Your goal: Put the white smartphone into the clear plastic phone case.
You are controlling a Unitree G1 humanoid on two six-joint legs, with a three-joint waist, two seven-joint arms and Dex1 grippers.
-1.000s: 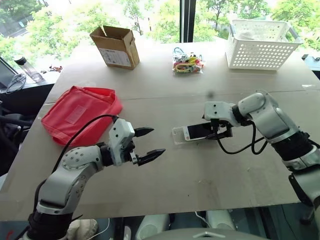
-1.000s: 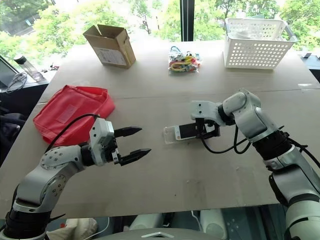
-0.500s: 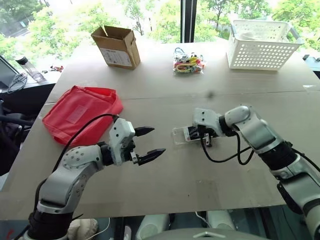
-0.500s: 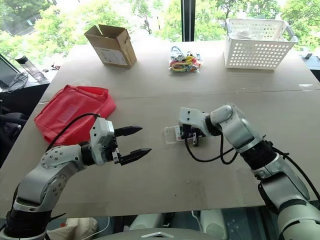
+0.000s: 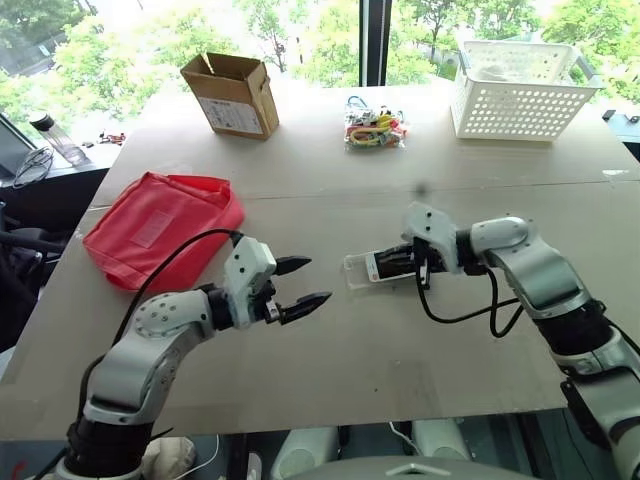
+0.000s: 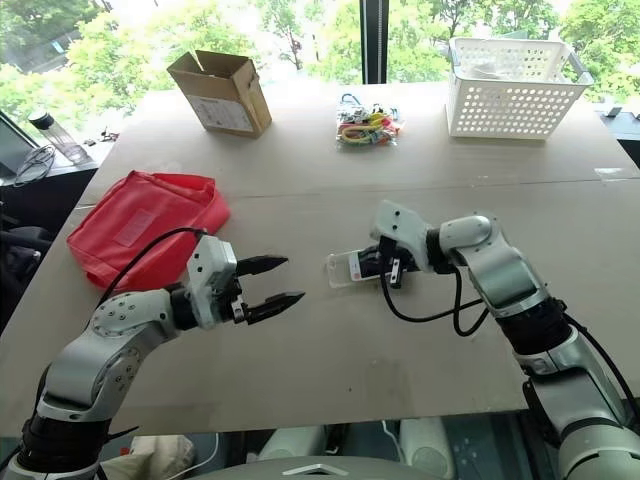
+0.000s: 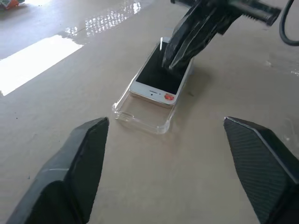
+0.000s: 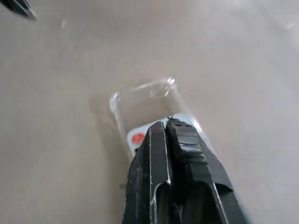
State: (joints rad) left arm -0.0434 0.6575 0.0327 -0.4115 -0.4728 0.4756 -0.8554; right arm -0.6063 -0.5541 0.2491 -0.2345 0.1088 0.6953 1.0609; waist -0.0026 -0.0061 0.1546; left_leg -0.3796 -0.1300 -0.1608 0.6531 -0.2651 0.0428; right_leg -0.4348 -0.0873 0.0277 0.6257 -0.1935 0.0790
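You are looking at the white smartphone (image 7: 159, 76) lying screen up on the table (image 5: 400, 340), sitting partway inside the clear plastic phone case (image 7: 144, 114), with the case's empty end sticking out past the phone's end toward the left gripper (image 5: 305, 282). Your right gripper (image 7: 180, 51) is pressing its fingers together, tips down on the phone's dark screen, with nothing pinched between them; in the right wrist view those closed fingers (image 8: 161, 154) are covering most of the phone, leaving a red dot at its end and the transparent shell beyond. Your left gripper is hovering above the table near the case's open end, apart from it, its two fingers standing partly spread and holding nothing. A red cloth bag (image 5: 160, 225) is lying on the robot's left, and a cardboard box (image 5: 232, 94), a bundle of colourful items (image 5: 375, 125) and a white basket (image 5: 518, 90) are sitting along the far side of the table.
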